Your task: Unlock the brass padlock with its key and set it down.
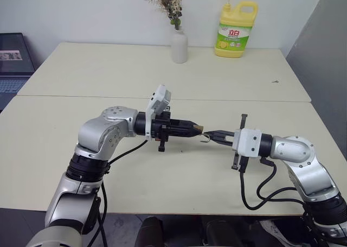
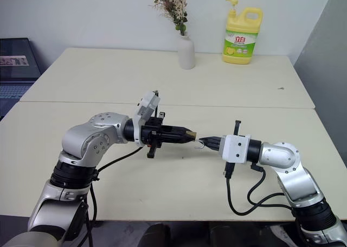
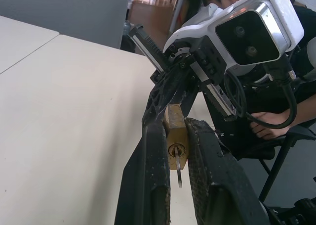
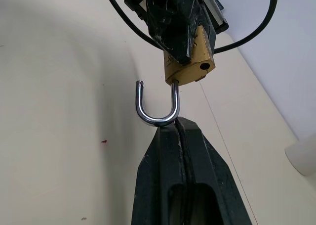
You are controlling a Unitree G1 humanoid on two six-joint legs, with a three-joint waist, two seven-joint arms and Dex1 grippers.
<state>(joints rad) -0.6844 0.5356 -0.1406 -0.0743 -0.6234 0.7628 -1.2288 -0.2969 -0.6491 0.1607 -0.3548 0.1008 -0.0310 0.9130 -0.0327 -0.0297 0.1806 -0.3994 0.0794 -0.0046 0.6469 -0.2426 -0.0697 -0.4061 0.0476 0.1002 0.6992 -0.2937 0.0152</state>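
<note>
Left wrist view gives the closest look at the left pincer (image 3: pixel 178 151): its two black fingers (image 3: pixel 148 175) are pinched on the flat sides of the brass padlock (image 3: pixel 176 136), which sits upright between them with its keyhole end facing the camera. The key (image 3: pixel 178 169) stands in that keyhole, only its thin silvery shank showing; its head cannot be made out. The shackle end of the lock is hidden here behind the brass body and the fingers.

Right wrist view shows that far end. The right pincer (image 4: pixel 174 123) has its fingers pressed together, their tips touching the bend of the silvery shackle (image 4: pixel 157 109); whether they truly clamp the wire or only press against it cannot be told. One leg of the shackle runs into the padlock body, while the other ends free in the air beside the body, clear of its open hole, so the lock is unlocked. Much of the brass is covered by the left pincer's finger.

From the head camera the padlock (image 1: pixel 199 130) is a mere speck between the two pincers, held above the table (image 1: pixel 162 176) and not touching it; the key is too small to find there.

Well beyond the padlock, at the far side of the table, stand a white vase (image 1: pixel 179 46) with dried flowers and a yellow detergent bottle (image 1: pixel 235 29). Behind the right pincer, the left wrist view shows a person (image 3: pixel 266 128) seated, cut off by the frame.
</note>
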